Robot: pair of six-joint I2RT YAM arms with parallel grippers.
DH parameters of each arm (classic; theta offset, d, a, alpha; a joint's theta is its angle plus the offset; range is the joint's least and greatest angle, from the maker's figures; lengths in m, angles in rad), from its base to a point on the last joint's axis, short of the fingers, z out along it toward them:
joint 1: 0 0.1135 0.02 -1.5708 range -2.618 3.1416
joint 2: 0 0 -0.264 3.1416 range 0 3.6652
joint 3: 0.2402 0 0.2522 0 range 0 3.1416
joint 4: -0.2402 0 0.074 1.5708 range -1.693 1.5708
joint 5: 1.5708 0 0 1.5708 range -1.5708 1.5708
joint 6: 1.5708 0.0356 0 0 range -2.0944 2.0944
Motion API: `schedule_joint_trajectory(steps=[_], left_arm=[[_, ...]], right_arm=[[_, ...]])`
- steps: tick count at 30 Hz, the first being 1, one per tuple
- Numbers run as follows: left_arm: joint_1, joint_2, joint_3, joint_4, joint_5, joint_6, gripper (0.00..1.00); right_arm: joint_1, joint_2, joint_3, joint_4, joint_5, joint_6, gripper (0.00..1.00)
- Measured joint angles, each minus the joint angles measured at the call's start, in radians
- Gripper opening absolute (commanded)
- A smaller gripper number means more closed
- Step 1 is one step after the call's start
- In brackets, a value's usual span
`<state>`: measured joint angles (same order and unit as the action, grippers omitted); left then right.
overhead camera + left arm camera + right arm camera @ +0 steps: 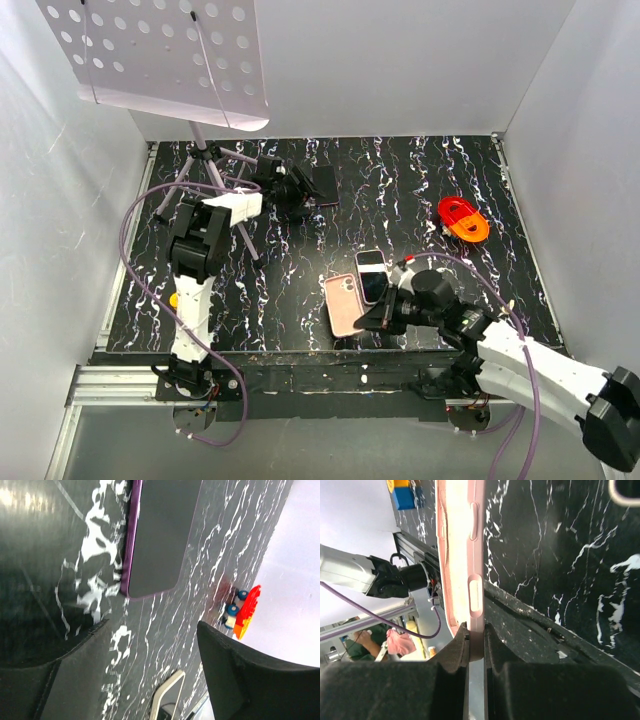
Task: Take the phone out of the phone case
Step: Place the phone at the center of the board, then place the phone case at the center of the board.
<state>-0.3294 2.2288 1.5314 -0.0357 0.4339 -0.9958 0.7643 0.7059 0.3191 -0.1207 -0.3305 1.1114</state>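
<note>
The pink phone case [345, 304] is held in the air near the table's front edge, and my right gripper [385, 314] is shut on its rim. In the right wrist view the case [460, 555] stands edge-on, its side wall pinched between the fingertips of the right gripper [476, 647]. A silver-rimmed phone [371, 275] lies on the table beyond the case's right side. At the back, a dark phone with a purple edge [325, 184] lies flat on the table. My left gripper [296, 194] hovers just left of it. In the left wrist view that gripper [150, 670] is open over bare table, below the purple phone [157, 535].
An orange toy [463, 219] sits at the right, also seen as the orange toy with blue wheels [242, 611]. A tripod [200, 170] carrying a perforated white plate [160, 55] stands at the back left. A small yellow object [174, 298] lies by the left arm.
</note>
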Motion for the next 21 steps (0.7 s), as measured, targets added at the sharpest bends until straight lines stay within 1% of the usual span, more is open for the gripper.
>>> schedule_joint_trajectory(steps=[4, 8, 11, 13, 14, 16, 17, 21], left_arm=[[-0.001, -0.089, -0.084, -0.051, 0.005, 0.009, 0.71], [-0.016, -0.222, -0.198, -0.084, 0.035, 0.005, 0.75], [-0.056, -0.346, -0.286, -0.087, 0.068, 0.004, 0.77], [-0.092, -0.439, -0.345, -0.084, 0.08, 0.008, 0.79], [-0.106, -0.485, -0.371, -0.084, 0.086, 0.012, 0.79], [-0.144, -0.599, -0.432, -0.085, 0.095, 0.029, 0.81], [-0.159, -0.65, -0.454, -0.087, 0.101, 0.039, 0.82], [-0.185, -0.833, -0.506, -0.123, 0.103, 0.095, 0.84]], right_arm=[[0.09, 0.088, -0.032, 0.091, 0.055, 0.087, 0.01], [0.12, 0.174, -0.041, 0.183, 0.093, 0.146, 0.01], [0.15, 0.237, -0.049, 0.243, 0.119, 0.179, 0.01], [0.174, 0.278, -0.05, 0.262, 0.131, 0.195, 0.04], [0.185, 0.294, -0.05, 0.267, 0.136, 0.197, 0.08], [0.208, 0.333, -0.048, 0.274, 0.146, 0.202, 0.27], [0.218, 0.351, -0.048, 0.275, 0.149, 0.206, 0.4], [0.236, 0.388, -0.046, 0.275, 0.148, 0.207, 0.64]])
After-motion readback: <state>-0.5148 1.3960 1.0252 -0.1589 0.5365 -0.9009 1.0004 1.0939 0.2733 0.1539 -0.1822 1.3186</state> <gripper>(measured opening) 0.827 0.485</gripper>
